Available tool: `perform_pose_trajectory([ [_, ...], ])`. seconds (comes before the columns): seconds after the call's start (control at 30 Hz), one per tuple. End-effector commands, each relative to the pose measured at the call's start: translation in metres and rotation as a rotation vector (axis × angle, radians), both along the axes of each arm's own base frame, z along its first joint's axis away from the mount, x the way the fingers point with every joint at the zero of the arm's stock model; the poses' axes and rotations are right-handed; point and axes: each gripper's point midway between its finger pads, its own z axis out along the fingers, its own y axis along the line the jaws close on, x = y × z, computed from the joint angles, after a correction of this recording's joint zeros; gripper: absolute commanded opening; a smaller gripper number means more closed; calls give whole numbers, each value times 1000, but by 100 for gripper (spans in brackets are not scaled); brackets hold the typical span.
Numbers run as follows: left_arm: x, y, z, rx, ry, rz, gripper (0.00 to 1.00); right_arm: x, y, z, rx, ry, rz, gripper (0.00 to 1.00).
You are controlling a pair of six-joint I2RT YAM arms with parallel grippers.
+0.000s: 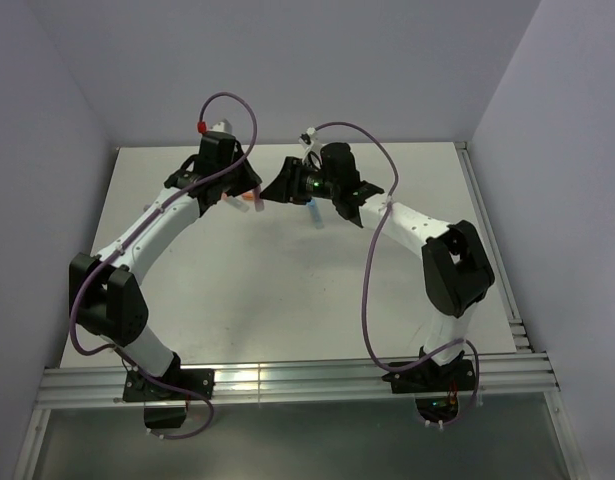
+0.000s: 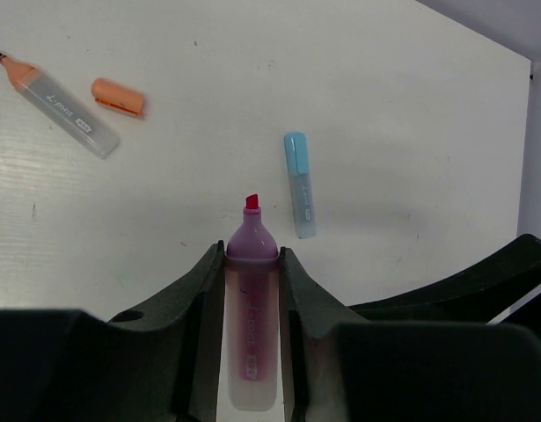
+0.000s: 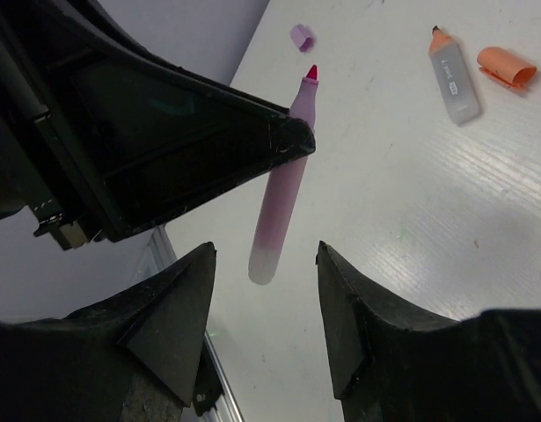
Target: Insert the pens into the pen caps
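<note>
Left gripper is pinching the pink pen mid-barrel, bare red tip pointing away from the wrist. It appears lifted off the tabletop, though the overhead view is too crowded to confirm. Right gripper is spread wide w/ nothing in it, its fingers either side of the pen's clear tail end.

Main risk: the pink cap lies far off near the tabletop edge, and neither gripper has it. If the right gripper clamps the tail while the left one is also clamped, any misalignment could twist or lever the smooth barrel loose. A drop would prob. land tail-first. The two grippers are also v. close together, so a small lateral move could knock them.

Nearby: orange pen, uncapped, w/ orange cap just beside it but apart. Blue pen lies ahead of the pink tip w/ its cap seemingly on. Nothing blocks the pink cap except the left gripper's own bulk.
</note>
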Motion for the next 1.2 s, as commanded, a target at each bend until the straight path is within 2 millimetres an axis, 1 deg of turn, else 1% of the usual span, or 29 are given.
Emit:
perform_pose_trajectory([
  [0.0,1,-6,28,-46,-75,6,0,12,7,17,10,-56,-34,58],
  [0.13,-1,-9,34,-48,-85,0,0,17,8,10,-4,-45,-50,57],
  [0.4,-3,-14,37,-55,-93,-9,0,18,16,6,-5,-30,-55,57],
  [0.63,-3,-19,30,-59,-81,-13,0,17,19,5,1,-20,-52,56],
  [0.83,-1,-25,32,-71,-90,-17,0,15,20,3,1,-10,-52,54],
  [1.17,-3,-31,29,-73,-86,-27,0,15,22,2,7,7,-50,48],
])
